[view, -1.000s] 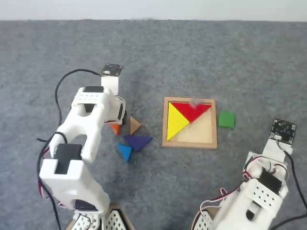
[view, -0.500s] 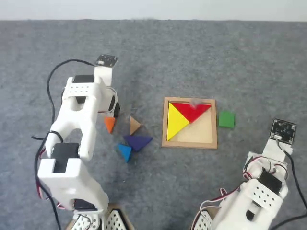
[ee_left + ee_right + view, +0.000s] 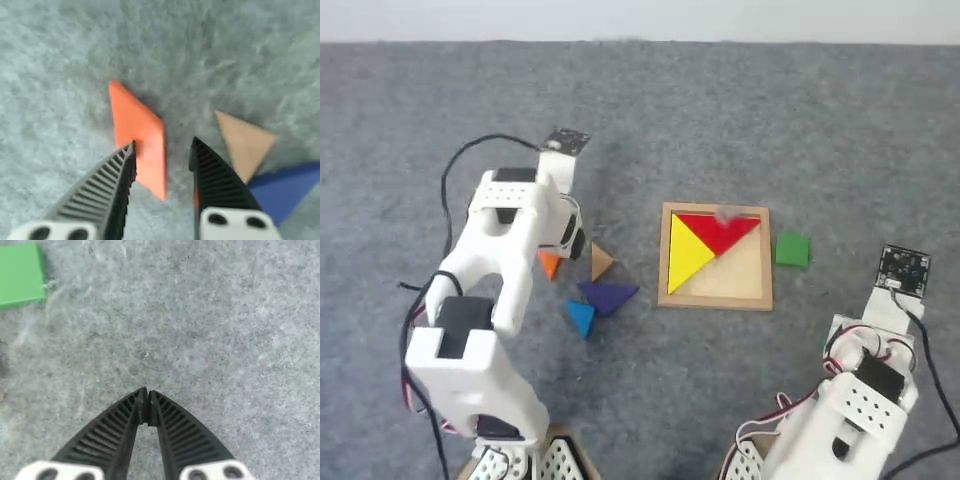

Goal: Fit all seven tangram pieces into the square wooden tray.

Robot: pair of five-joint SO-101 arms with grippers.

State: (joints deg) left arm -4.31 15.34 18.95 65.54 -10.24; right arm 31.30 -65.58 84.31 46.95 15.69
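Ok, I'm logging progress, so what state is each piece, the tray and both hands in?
left hand, open.
right hand, shut, empty.
tray, partly filled.
red triangle, seated in tray.
yellow triangle, seated in tray.
green square, loose beside tray.
orange piece, lying flat, straddled by left hand.
tan triangle, loose.
purple piece, loose.
blue triangle, loose.

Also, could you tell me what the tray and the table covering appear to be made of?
Tray: likely unfinished wood, pale tan with a matte raised rim. Table covering: probably grey felt or short-pile carpet, fuzzy fibres visible up close.
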